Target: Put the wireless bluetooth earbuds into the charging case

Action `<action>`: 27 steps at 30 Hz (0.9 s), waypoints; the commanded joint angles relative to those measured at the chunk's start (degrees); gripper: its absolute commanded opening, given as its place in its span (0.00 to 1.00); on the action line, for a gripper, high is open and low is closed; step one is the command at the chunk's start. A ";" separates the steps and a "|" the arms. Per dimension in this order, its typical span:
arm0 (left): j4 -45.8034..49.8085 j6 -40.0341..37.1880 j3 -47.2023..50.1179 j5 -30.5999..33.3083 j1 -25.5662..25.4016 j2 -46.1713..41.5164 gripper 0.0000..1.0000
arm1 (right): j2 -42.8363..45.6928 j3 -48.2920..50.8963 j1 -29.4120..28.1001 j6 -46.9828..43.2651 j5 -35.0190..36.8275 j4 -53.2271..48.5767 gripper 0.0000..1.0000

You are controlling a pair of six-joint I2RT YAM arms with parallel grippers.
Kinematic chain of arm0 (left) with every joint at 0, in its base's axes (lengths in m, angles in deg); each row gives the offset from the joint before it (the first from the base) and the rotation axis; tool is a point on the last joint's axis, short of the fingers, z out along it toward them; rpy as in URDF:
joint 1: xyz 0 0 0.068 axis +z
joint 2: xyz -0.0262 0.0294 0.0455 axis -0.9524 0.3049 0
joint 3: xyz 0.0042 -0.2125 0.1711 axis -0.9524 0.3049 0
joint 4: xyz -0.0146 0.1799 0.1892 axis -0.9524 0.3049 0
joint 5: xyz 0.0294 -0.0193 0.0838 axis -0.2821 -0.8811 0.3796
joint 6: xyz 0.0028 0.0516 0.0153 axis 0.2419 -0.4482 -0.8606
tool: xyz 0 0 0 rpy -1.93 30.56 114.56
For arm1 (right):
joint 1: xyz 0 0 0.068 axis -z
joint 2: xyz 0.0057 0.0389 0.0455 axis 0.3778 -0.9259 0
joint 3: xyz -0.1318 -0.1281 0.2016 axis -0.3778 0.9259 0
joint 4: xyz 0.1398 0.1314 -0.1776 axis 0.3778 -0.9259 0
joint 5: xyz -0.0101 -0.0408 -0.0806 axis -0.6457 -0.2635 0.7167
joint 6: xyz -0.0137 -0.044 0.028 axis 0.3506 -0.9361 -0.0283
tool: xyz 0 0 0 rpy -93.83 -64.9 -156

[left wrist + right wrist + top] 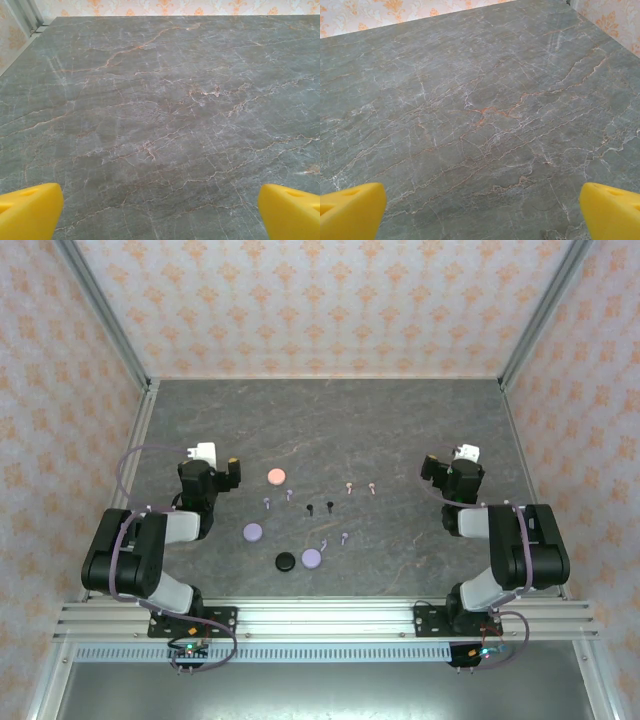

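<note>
The left pincer (160, 215) and the right pincer (480, 215) are spread wide, with nothing held. Between them on the worktop (400, 430), a black disc (286, 561) is seen nearest, the earbuds (310, 508) are scattered beyond it, and a pink disc (276, 476) lies farthest.

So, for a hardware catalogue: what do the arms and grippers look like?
The left arm and right arm are black with pale grey links, purple cables looped alongside, and a white block at each wrist. The left gripper and right gripper have blunt yellow fingers.
</note>
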 commanded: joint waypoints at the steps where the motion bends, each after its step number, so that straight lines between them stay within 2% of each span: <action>1: 0.30 0.49 -0.88 0.21 0.15 -0.15 1.00 | 0.40 -0.30 -0.40 0.78 1.20 0.42 0.99; 14: 0.39 0.43 -0.95 0.31 0.22 -0.22 1.00 | 0.41 -0.51 -0.40 0.85 1.32 0.19 0.99; 19: 1.07 1.34 -1.15 2.27 0.17 -0.77 1.00 | 0.70 -0.06 -0.24 0.88 0.72 0.75 0.99; 24: 15.34 1.93 -5.47 3.82 0.18 -9.59 1.00 | 8.02 -2.12 0.14 1.00 0.14 -8.46 1.00; 27: 24.97 6.64 -8.01 4.15 0.17 -17.24 1.00 | 15.43 -4.63 0.05 1.90 -0.70 -19.12 1.00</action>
